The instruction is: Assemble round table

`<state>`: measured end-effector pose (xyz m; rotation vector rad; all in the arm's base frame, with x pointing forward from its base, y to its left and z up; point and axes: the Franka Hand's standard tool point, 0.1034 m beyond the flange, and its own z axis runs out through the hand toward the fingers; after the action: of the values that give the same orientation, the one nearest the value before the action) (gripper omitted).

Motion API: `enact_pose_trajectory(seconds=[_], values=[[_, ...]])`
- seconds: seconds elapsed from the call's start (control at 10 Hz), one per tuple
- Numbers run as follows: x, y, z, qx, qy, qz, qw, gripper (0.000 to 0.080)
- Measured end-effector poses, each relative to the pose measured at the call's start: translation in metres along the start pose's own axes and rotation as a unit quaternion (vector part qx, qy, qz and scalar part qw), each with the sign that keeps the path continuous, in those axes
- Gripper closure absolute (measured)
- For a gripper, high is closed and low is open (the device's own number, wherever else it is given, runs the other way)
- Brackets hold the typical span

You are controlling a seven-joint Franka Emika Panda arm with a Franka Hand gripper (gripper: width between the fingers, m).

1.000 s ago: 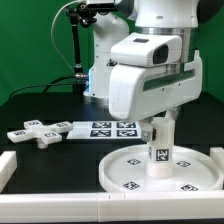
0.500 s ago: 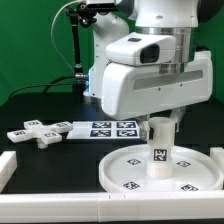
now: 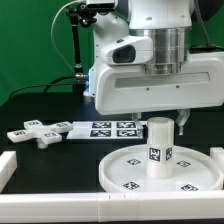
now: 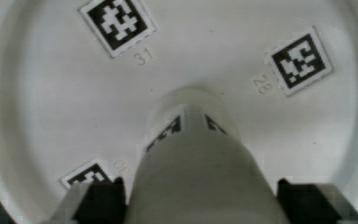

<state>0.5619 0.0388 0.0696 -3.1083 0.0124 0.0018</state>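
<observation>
The arm's big white body fills the exterior view, with the fingers showing below. On the black tabletop (image 3: 40, 110) the round disc (image 3: 125, 172) carries the upright leg (image 3: 158, 147); marker board (image 3: 112, 128) and cross base (image 3: 34, 133) lie beyond. The wrist view shows the hand (image 4: 197, 195) pinching the leg.

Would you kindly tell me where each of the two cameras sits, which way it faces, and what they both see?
Exterior view: off the arm, a little above the table, facing the arm's white body; cross-shaped base and marker board lie behind.
Wrist view: on the wrist, looking down the leg onto the round disc; dark fingertips of the pincer flank the leg.
Shared: leg standing on disc.
</observation>
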Motion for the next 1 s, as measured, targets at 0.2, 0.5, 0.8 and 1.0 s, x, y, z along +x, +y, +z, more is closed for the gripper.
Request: enact_pose_trajectory(seconds=[0.2,0.5,0.8,1.0], values=[[0.0000,-0.0003,0.0000,0.001,0.000,0.056,0.998,0.0390],[0.0000,-0.0010,0.0000,0.006,-0.001,0.162,0.987,0.0390],[0.0000,-0.0014,0.0000,0.008,-0.002,0.226,0.974,0.0390],[-0.0003,-0.0021,0.0005,0.008,-0.002,0.221,0.975,0.0313]])
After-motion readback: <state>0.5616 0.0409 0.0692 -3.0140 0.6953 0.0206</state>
